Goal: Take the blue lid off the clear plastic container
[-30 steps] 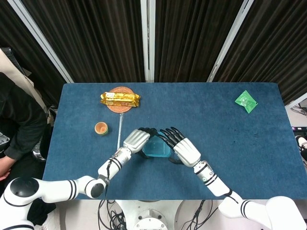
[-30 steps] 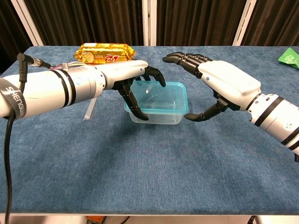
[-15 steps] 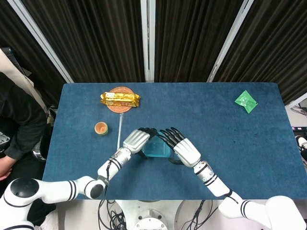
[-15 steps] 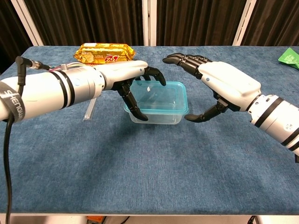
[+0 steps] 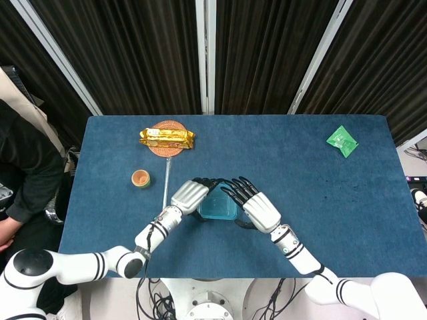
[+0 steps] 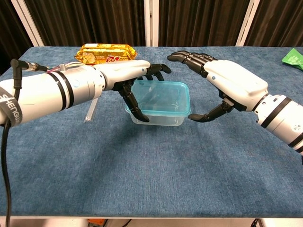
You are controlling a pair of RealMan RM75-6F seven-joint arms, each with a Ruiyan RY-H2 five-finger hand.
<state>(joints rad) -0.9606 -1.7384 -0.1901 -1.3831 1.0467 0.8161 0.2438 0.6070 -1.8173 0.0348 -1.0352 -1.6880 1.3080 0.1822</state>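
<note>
The clear plastic container [image 6: 160, 115] stands on the blue table with its blue lid [image 6: 163, 96] on top; in the head view the container [image 5: 217, 207] shows between both hands. My left hand [image 6: 124, 75] arches over the container's left end, thumb [image 6: 136, 112] against the front-left wall, fingertips [image 6: 163, 68] raised above the far rim. My right hand [image 6: 232, 81] hovers open at the container's right, its thumb [image 6: 204, 116] just off the lid's right edge and its other fingers spread above the far right corner. From above, the left hand [image 5: 190, 195] and right hand [image 5: 261, 210] flank the box.
A golden snack pack [image 5: 167, 137] lies on a round brown mat [image 5: 168, 150] at the back left. A small orange cup [image 5: 140, 178] and a clear rod [image 5: 165, 183] lie left of the hands. A green packet [image 5: 342, 141] sits far right. A person [image 5: 20, 167] stands at the left edge.
The left hand's fingers have lifted off the lid's far edge and straightened. The right hand has shifted slightly right. The container has not moved.
</note>
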